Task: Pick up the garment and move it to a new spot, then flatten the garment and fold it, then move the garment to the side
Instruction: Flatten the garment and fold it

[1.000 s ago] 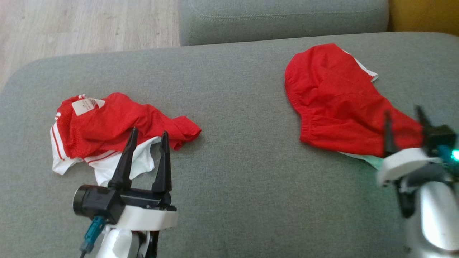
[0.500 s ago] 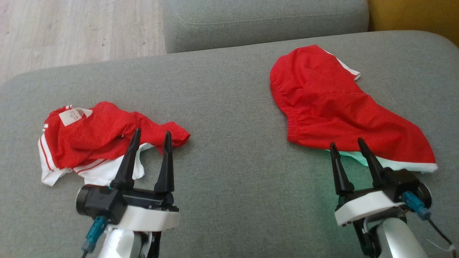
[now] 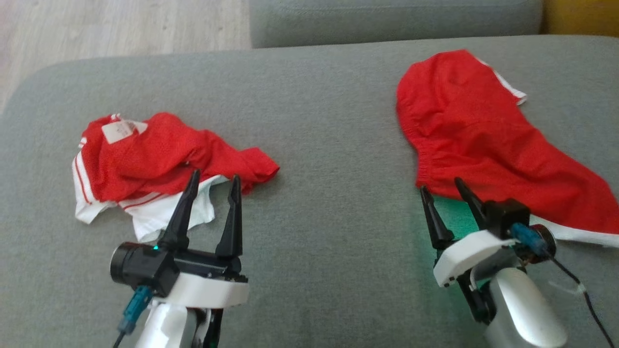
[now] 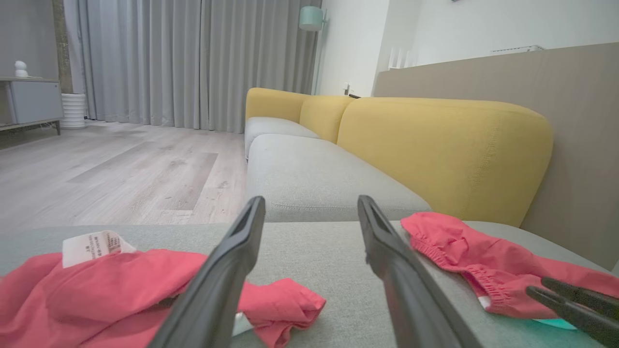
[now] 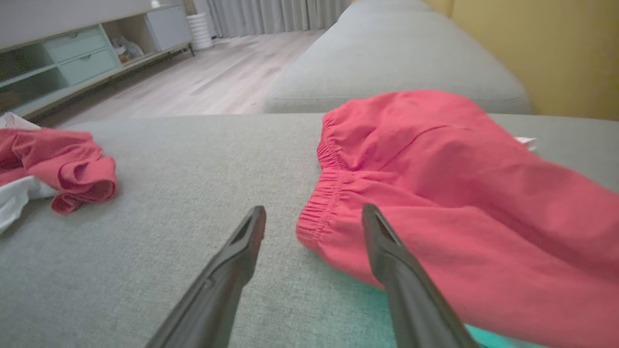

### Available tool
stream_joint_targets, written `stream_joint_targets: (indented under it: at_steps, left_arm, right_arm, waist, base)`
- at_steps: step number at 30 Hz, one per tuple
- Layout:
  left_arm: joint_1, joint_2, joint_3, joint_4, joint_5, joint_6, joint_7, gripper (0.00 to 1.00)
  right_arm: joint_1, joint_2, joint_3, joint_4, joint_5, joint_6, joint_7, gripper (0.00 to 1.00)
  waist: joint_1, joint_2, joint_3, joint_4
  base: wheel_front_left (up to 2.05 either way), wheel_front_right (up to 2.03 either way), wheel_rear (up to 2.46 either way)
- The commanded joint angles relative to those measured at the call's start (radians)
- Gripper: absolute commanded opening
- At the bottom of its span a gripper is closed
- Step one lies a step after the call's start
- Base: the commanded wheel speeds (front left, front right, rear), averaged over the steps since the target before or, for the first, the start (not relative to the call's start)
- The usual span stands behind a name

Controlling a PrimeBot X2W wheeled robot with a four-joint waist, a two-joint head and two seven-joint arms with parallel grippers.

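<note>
Two red garments lie on the grey sofa seat. A crumpled red and white garment with a white label is at the left; it also shows in the left wrist view and the right wrist view. My left gripper hovers open at its near edge, holding nothing. A smoother red garment with an elastic waistband lies at the right. My right gripper stands open at its near left corner, by the waistband end, empty.
A second grey seat cushion adjoins at the back, with a yellow backrest to the right. Wooden floor lies past the sofa's far left edge. Bare seat fabric stretches between the two garments.
My right gripper has swung left from the right garment's right end to its near left corner. The head camera shifted. My left gripper and both garments stayed put.
</note>
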Motion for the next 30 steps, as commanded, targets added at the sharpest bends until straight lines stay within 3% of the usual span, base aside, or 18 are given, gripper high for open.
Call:
stream_joint_targets:
  at_steps: [1,14,15,16,21,30]
  left_arm:
    - [-0.049,-0.001,0.027,-0.030,0.013,0.000,-0.005,1.00]
    - [-0.070,-0.003,0.020,-0.024,0.018,-0.007,-0.005,1.00]
    - [-0.070,-0.003,0.020,-0.023,0.018,-0.007,-0.005,1.00]
    - [-0.071,-0.004,0.020,-0.023,0.018,-0.007,-0.005,1.00]
    - [-0.072,-0.004,0.024,-0.017,0.024,-0.003,-0.005,1.00]
    - [-0.069,-0.005,0.024,-0.007,0.023,-0.003,-0.005,1.00]
  right_arm:
    - [-0.049,-0.003,0.017,-0.012,0.000,-0.001,0.003,1.00]
    - [-0.216,-0.003,-0.018,0.287,0.069,-0.001,0.006,1.00]
    - [-0.225,-0.003,-0.013,0.305,0.077,-0.001,0.003,0.73]
    - [-0.233,-0.003,-0.005,0.322,0.085,-0.001,-0.002,0.00]
    - [-0.271,-0.003,0.059,0.369,0.142,-0.001,-0.043,0.00]
    - [-0.276,-0.003,0.316,0.300,0.302,-0.001,-0.059,0.00]
  waist:
    - [0.0000,0.0000,0.014,0.015]
    - [0.0000,0.0000,0.055,0.068]
    - [0.0000,0.0000,0.055,0.069]
    - [0.0000,0.0000,0.055,0.069]
    - [0.0000,0.0000,0.050,0.058]
    - [0.0000,0.0000,0.029,0.038]
  base:
    - [0.00,0.00,0.00]
    - [0.00,0.00,0.00]
    - [0.00,0.00,0.00]
    - [0.00,0.00,0.00]
    - [0.00,0.00,0.00]
    - [0.00,0.00,0.00]
